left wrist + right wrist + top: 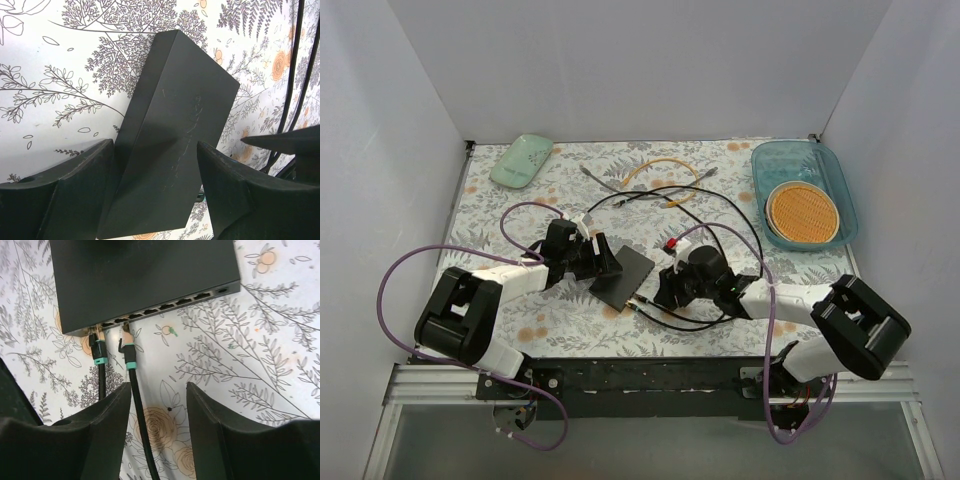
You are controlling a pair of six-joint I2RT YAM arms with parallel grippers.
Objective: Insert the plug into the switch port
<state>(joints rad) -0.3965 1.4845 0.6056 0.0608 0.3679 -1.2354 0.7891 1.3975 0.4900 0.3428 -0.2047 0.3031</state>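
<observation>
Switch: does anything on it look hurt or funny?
Yes. Thin pale scratches cross the dark top of the switch, seen from the left wrist. On its socket edge, the second plug from the left looks a bit crooked; whether it is fully in, I cannot tell.

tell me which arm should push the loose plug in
Right, likely. The right gripper is open facing the ports, with the plug just ahead of it; the left gripper is open at the switch.
</observation>
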